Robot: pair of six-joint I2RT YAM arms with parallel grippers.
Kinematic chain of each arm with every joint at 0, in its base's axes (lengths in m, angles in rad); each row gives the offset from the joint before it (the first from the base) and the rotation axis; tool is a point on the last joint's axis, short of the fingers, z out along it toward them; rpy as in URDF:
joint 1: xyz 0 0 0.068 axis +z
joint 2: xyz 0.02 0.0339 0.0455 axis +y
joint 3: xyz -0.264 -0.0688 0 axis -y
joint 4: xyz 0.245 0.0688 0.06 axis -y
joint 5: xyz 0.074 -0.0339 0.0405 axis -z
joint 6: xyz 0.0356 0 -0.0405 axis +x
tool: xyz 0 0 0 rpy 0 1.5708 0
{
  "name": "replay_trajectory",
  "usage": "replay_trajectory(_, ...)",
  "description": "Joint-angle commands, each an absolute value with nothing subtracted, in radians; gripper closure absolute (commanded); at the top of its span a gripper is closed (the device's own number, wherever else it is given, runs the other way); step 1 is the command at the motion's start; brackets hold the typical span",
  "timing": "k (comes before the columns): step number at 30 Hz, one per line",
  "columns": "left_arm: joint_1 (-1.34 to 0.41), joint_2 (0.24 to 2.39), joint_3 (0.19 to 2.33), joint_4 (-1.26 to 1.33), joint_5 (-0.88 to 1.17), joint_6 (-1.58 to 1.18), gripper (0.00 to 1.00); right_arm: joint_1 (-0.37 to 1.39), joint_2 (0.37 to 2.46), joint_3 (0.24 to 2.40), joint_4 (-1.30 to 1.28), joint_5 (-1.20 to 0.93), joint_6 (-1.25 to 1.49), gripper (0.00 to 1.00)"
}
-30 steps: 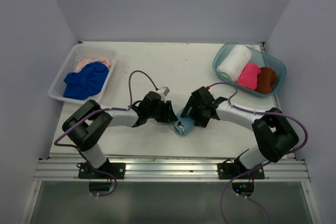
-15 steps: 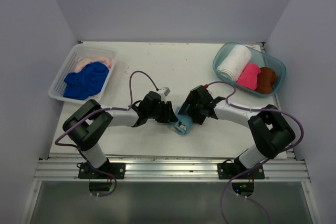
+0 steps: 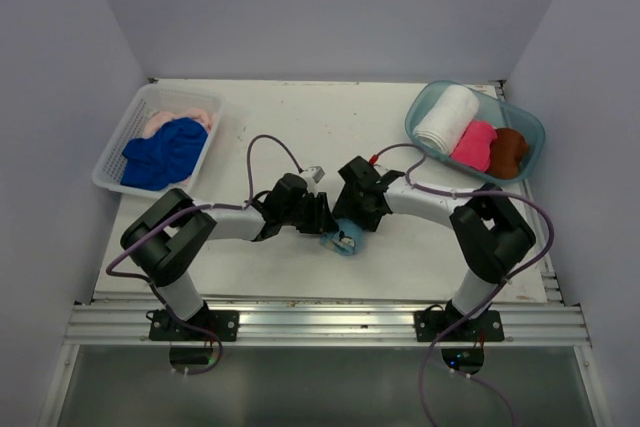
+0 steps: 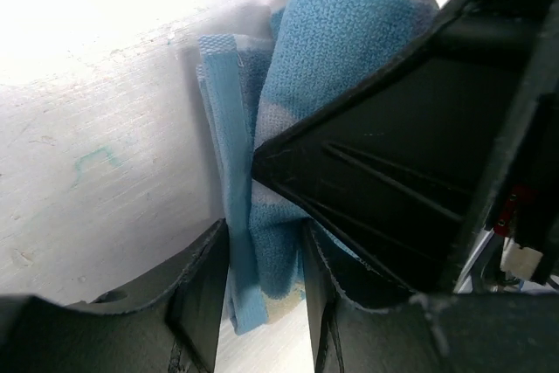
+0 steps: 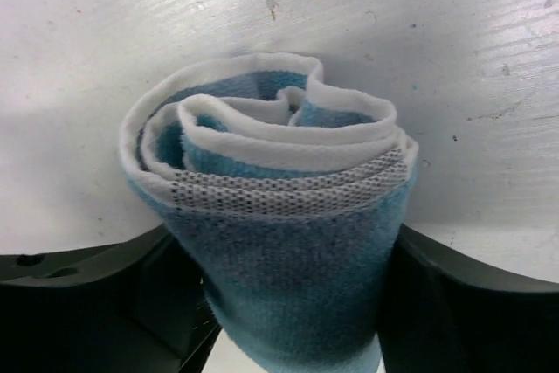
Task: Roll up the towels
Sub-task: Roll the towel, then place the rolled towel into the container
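Observation:
A light blue towel (image 3: 343,242), rolled into a coil, lies on the table between my two grippers. In the right wrist view the roll (image 5: 279,242) fills the gap of my right gripper (image 5: 288,303), and both fingers press its sides. My left gripper (image 4: 266,303) is shut on the loose end of the same towel (image 4: 323,50), with the right gripper's black body (image 4: 419,146) just beyond it. From above, the left gripper (image 3: 325,225) and right gripper (image 3: 350,227) nearly touch over the roll.
At the back left, a white lattice basket (image 3: 115,162) holds a royal blue towel (image 3: 160,152) and a peach one (image 3: 180,117). A teal tub (image 3: 420,137) at the back right holds rolled white (image 3: 447,117), pink (image 3: 474,145) and brown (image 3: 508,150) towels.
My right gripper has slid left along the roll toward the left gripper, and its jaws have narrowed onto it. The left gripper has barely moved.

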State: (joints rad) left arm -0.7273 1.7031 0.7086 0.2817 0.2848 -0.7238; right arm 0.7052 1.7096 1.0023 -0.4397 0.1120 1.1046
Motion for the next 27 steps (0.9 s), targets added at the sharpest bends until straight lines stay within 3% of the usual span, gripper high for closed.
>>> replay_trajectory(1, -0.729, 1.689, 0.695, 0.246, 0.27, -0.712, 0.58, 0.722, 1.813, 1.003, -0.592, 0.184, 1.091, 0.32)
replay_trajectory(10, -0.727, 1.537, 0.666, 0.099, 0.245, -0.681, 0.55, 0.726, 1.85, 1.028, -0.621, 0.218, 1.077, 0.49)
replay_trajectory(14, -0.718, 1.378, 0.647, 0.002, 0.204, -0.652, 0.54, 0.724, 1.841, 1.048, -0.641, 0.236, 1.054, 0.62)
replay_trajectory(20, -0.634, 1.201, 0.661, -0.162, 0.16, -0.606, 0.51, 0.715, 1.784, 1.1, -0.638, 0.232, 0.953, 0.68)
replay_trajectory(27, -0.563, 1.178, 0.689, -0.199, 0.166, -0.575, 0.51, 0.672, 1.729, 1.229, -0.81, 0.356, 0.783, 0.74)
